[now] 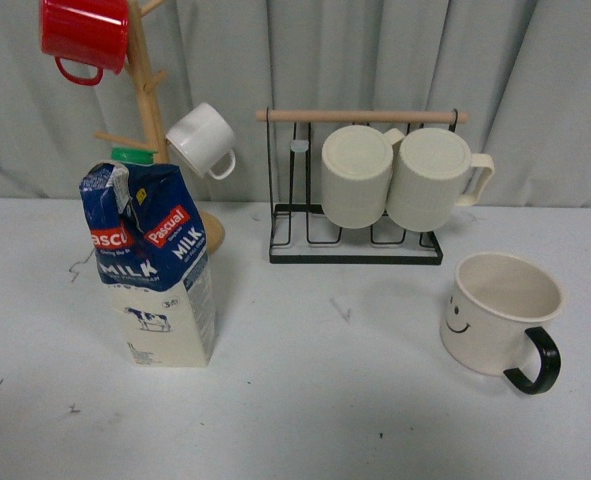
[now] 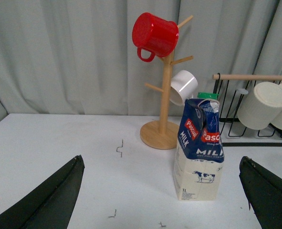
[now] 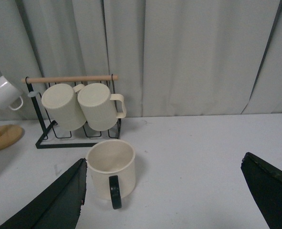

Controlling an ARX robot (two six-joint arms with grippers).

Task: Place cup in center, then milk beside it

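Observation:
The cup, a wide cream mug with a black handle and a smiley face, stands upright at the table's right. The right wrist view shows the cup with its handle toward the camera, just inside one finger of my open right gripper. The milk, a blue and cream carton with a green cap, stands upright at the left. In the left wrist view the milk sits ahead of my open left gripper, between its widely spread fingers. Neither arm shows in the front view.
A wooden mug tree behind the milk carries a red mug and a small white mug. A black wire rack at the back centre holds two ribbed cream mugs. A grey curtain closes off the back.

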